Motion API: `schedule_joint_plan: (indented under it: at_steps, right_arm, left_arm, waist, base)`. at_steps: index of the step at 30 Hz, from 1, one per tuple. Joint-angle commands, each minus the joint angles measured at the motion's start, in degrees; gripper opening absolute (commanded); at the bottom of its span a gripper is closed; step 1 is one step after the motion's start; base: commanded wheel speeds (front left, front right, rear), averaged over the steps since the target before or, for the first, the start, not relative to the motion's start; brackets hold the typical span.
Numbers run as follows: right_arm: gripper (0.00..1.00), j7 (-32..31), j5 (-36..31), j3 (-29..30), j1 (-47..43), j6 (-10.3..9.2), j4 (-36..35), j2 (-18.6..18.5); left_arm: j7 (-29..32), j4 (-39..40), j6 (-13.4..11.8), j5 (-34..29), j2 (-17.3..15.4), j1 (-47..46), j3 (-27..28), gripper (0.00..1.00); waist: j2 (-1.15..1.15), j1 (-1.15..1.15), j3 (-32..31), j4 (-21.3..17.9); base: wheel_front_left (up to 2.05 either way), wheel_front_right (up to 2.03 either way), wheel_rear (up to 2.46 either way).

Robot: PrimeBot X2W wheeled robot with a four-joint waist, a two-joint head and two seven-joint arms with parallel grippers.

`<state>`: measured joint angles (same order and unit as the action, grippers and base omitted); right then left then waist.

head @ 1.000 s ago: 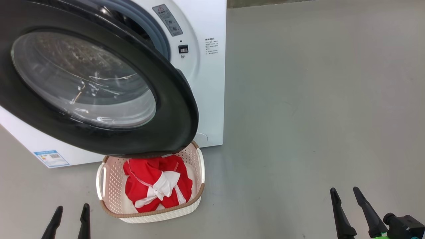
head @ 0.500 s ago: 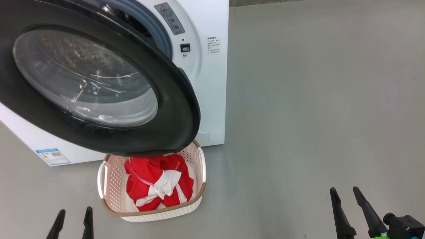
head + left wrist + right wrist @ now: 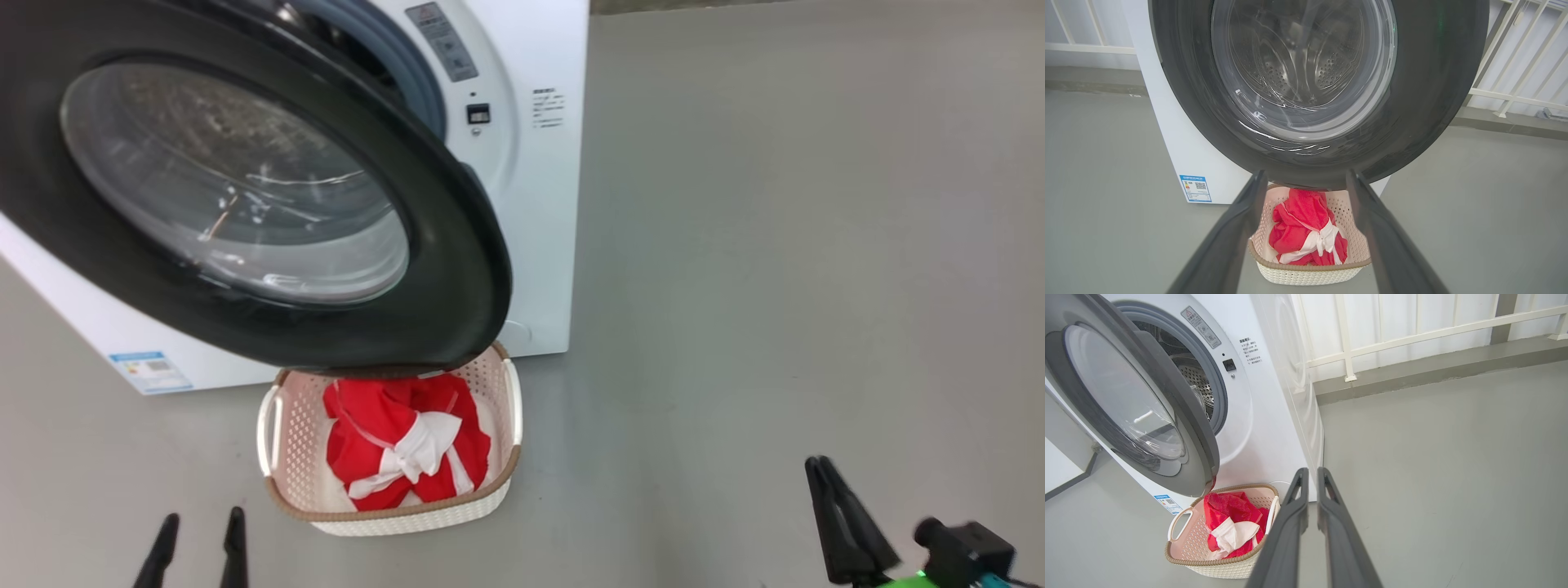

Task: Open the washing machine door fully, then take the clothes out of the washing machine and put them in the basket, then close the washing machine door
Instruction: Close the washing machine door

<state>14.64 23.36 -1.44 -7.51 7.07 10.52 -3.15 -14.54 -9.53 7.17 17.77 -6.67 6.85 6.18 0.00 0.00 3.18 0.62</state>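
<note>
Washing machine door (image 3: 245, 188): held open, lower rim overhanging the far edge of the basket (image 3: 392, 513). Clothes (image 3: 400, 441): heaped in the basket, which is set just before the washing machine (image 3: 547, 204). Left gripper (image 3: 203, 516): spread wide, empty. Right gripper (image 3: 819, 464): narrowed almost closed, empty, with bare grey floor (image 3: 775, 245) around it.

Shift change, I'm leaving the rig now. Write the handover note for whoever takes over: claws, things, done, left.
Claws: the left claw is open and empty, low in front of the basket. The right claw is shut and empty, over the floor to the basket's right.
Things: the red-and-white clothes lie in the basket, in front of the washing machine, partly under the open washing machine door.
Done: door opened, clothes in basket; none seen in the visible part of the drum.
Left: close the door.
</note>
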Motion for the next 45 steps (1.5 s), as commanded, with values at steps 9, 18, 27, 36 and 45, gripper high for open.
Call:
schedule_joint_plan:
  at_steps: [9,18,27,36,45]
  right_arm:
    - [0.0,0.4,0.8,-8.3,10.7,0.42,-0.2,0.1]
    - [0.0,0.4,2.2,-13.5,20.9,0.42,1.8,0.2]
    - [0.0,0.4,2.0,-17.6,31.1,0.42,5.4,-0.3]
    - [0.0,0.4,1.9,-17.3,36.9,0.42,8.1,0.0]
    - [0.0,0.4,1.4,-14.9,40.5,0.42,8.2,-0.3]
  left_arm:
    - [-0.5,0.7,0.3,0.6,1.1,-3.3,-1.4,1.0]
    - [-0.5,0.6,0.3,1.9,1.7,-6.1,-4.7,1.0]
    - [-0.5,0.0,0.3,3.9,2.2,-9.4,-8.0,1.0]
    - [-0.5,-0.3,0.3,5.5,3.1,-13.1,-10.0,1.0]
    - [-0.5,-0.1,0.3,6.7,3.6,-16.2,-10.8,1.0]
  waist:
    - [0.0,0.0,2.0,4.8]
    - [0.0,0.0,5.3,11.3]
    - [0.0,0.0,10.7,16.4]
    - [0.0,0.0,15.4,19.0]
    - [0.0,0.0,19.7,19.7]
  base:
    - [0.0,0.0,0.0]
    - [0.0,0.0,0.0]
    - [0.0,0.0,0.0]
    - [0.0,0.0,0.0]
    - [0.0,0.0,0.0]
